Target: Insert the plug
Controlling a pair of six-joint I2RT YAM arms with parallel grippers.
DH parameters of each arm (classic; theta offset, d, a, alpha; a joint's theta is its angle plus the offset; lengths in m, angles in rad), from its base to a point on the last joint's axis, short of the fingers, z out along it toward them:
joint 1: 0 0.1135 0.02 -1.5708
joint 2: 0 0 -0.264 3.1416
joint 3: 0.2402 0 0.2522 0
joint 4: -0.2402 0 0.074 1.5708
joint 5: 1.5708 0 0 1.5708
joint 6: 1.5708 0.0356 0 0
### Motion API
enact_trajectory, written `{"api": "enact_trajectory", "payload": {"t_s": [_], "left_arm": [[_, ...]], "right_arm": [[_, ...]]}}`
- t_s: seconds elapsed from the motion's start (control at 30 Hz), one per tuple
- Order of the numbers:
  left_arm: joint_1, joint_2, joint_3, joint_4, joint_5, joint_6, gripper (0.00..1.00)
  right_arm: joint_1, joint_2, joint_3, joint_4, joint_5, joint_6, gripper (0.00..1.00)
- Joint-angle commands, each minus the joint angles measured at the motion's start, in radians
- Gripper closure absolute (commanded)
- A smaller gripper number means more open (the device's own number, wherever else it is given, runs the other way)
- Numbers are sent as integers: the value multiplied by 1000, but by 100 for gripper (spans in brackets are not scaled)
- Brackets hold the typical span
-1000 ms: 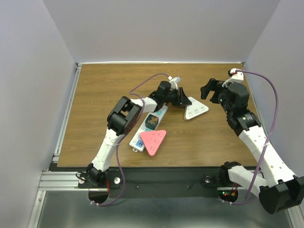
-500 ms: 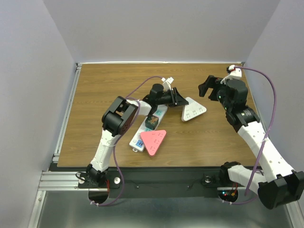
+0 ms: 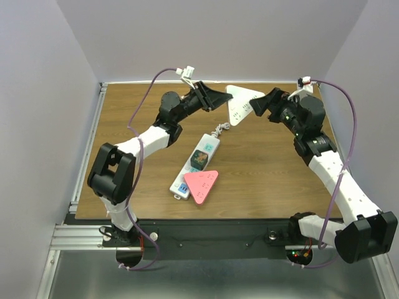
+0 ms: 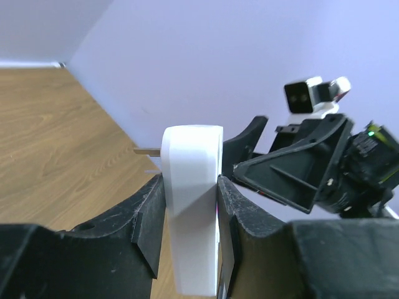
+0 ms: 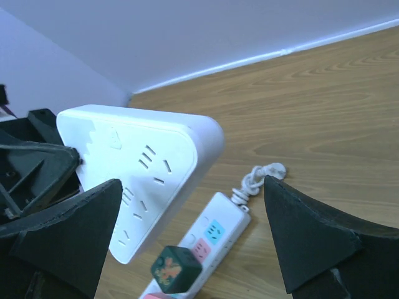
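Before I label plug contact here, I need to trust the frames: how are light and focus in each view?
Top external: even soft light, no glare, white adapter crisp. Left wrist: left gripper close and dark, soft at the bottom edge, adapter face bright. Right wrist: right gripper shows only as near-black blurred fingers; power strip beyond is sharp.

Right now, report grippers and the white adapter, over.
Left gripper shut on white adapter, up in air. Right gripper open, close beside it. Power strip on table, pink adapter and dark plug on it.
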Motion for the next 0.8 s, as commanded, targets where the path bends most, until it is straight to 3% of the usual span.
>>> {"api": "enact_trajectory", "payload": {"t_s": [0.0, 0.13, 0.33, 0.77], "left_arm": [[0, -98, -57, 57, -101, -11, 100], [0, -151, -90, 52, -142, -34, 100], [-6, -202, -126, 95, -173, -86, 100], [-46, -256, -144, 110, -200, -102, 100]], "right_arm": [[-14, -57, -61, 231, -108, 143, 0], [-17, -76, -136, 437, -209, 222, 0], [-17, -47, -181, 607, -349, 254, 0], [-17, -42, -231, 633, -319, 242, 0]]}}
